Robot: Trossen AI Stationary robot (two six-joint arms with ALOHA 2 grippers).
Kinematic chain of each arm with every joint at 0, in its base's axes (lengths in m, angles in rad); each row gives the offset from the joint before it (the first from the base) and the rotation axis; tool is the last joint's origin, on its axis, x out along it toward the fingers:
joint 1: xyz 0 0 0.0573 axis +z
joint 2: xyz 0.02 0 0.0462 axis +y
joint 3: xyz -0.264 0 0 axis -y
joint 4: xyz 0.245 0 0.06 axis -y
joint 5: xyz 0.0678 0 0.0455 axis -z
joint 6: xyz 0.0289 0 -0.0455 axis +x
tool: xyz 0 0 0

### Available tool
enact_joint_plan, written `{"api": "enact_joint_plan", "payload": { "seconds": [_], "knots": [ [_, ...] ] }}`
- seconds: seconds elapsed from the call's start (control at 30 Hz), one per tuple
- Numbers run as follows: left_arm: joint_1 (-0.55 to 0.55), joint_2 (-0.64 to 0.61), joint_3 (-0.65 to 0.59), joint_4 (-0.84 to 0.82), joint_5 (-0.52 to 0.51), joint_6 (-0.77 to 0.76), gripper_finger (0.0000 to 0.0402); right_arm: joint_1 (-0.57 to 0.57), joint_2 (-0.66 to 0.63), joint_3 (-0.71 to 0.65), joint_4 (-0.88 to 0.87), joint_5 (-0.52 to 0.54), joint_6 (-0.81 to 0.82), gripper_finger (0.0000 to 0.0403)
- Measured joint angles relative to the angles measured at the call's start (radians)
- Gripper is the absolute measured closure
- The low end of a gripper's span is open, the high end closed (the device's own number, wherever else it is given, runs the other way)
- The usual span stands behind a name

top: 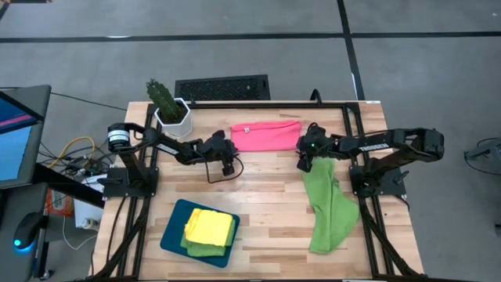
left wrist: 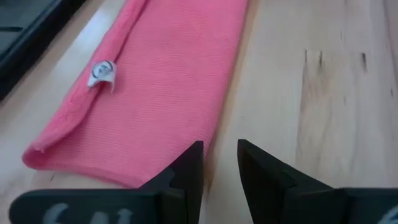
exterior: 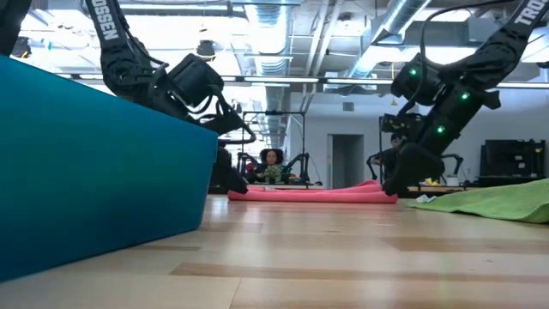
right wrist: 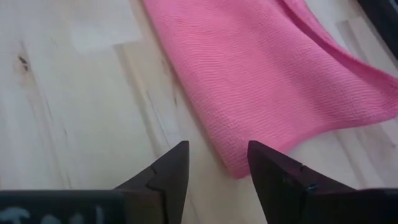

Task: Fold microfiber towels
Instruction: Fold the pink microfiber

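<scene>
A pink microfiber towel (top: 266, 135), folded into a long strip, lies flat at the table's far middle. My left gripper (left wrist: 221, 163) is open, low at the strip's near left corner (left wrist: 186, 158). My right gripper (right wrist: 214, 163) is open at its near right corner (right wrist: 233, 163), which lies between the fingertips. A lime green towel (top: 329, 205) lies crumpled along the right side, its far end under the right arm. A yellow towel (top: 210, 225) rests folded on a green one in a dark teal tray (top: 174, 227). My left gripper slants down from the table's left; one fingertip (left wrist: 193, 163) stands at the strip's near long edge, and I cannot tell whether it touches. My right gripper slants down from the right with a finger on either side of the corner; touch cannot be told.
A potted cactus (top: 168, 106) stands at the far left corner. Black frame rails (top: 352, 133) run along both sides of the table. The teal tray (exterior: 94, 163) sits close to the near edge. Bare wood (top: 266, 196) lies between tray and green towel.
</scene>
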Motion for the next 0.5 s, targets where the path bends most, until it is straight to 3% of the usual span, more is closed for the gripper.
{"api": "enact_joint_plan", "payload": {
  "seconds": [0.13, 0.27, 0.5],
  "knots": [
    [0.0, 0.0, 0.001, 0.01, 0.001, 0.0, 0.031, -0.015, 0.0, -0.001, 0.011, -0.001, -0.03, 0.0216],
    [0.007, 0.0, 0.001, -0.005, 0.064, 0.001, 0.031, -0.028, 0.0, -0.001, 0.021, -0.003, -0.039, 0.0223],
    [0.031, 0.0, 0.001, -0.035, 0.074, -0.008, 0.031, -0.039, 0.083, 0.002, 0.028, -0.01, -0.056, 0.0308]
  ]
}}
